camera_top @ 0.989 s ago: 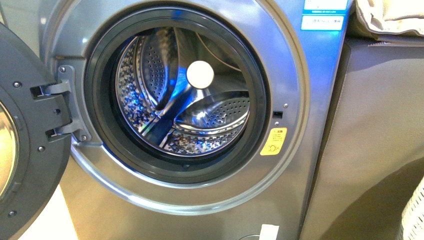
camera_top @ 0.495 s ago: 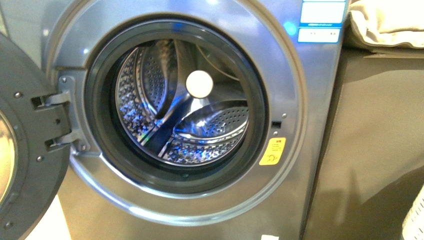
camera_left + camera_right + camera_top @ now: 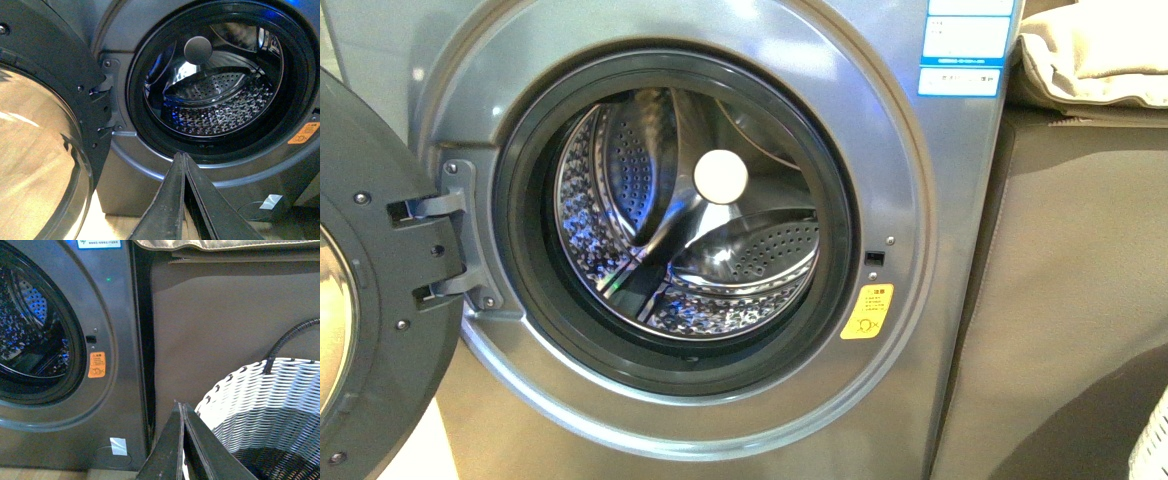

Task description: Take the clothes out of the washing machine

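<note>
The grey washing machine [image 3: 940,250] fills the front view with its round door [image 3: 380,300] swung open to the left. Its perforated steel drum [image 3: 740,255] shows no fabric; the dark navy clothes are out of view. An orange-yellow sticker [image 3: 867,311] sits right of the opening. My left gripper [image 3: 181,156] is shut and empty, in front of the lower rim of the opening, outside the drum. My right gripper [image 3: 180,405] is shut and empty, in front of the gap between the machine [image 3: 65,405] and the brown cabinet [image 3: 225,315].
A white-grey woven basket [image 3: 260,405] with a dark handle stands at the right, beside my right gripper. Beige cushion fabric [image 3: 1090,60] lies on top of the brown cabinet [image 3: 1080,280]. The open door [image 3: 45,150] stands close on the left.
The front view has shifted slightly; the machine sits a little lower in frame than a second ago. The drum stays without clothes and the door stays open.
</note>
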You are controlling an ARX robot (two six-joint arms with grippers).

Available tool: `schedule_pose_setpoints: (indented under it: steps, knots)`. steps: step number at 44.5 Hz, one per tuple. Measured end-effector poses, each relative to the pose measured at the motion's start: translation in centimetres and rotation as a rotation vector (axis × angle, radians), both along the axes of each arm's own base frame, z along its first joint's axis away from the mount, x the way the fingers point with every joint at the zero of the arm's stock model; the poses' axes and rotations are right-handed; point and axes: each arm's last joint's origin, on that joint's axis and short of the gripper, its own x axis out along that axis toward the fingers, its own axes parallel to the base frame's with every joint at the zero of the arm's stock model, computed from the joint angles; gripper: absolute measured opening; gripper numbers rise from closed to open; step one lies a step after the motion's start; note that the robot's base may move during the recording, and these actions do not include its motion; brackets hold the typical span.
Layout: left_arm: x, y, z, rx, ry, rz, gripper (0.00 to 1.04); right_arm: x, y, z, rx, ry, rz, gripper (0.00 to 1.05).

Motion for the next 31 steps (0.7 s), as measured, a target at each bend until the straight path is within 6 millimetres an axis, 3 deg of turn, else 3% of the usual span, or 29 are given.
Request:
schedule_pose_setpoints:
  steps: [14,31]
  knots:
    - [-1.8,2.0,-4.6,0.000,0.005,-0.011,0.04,-1.3,0.0,-1.6,0.000,-0.001,0.000,0.02]
    - [-3.0,2.3,-6.7,-0.001,-0.003,0.007,0.04,-2.2,0.0,-2.9,0.000,-0.009,0.000,0.02]
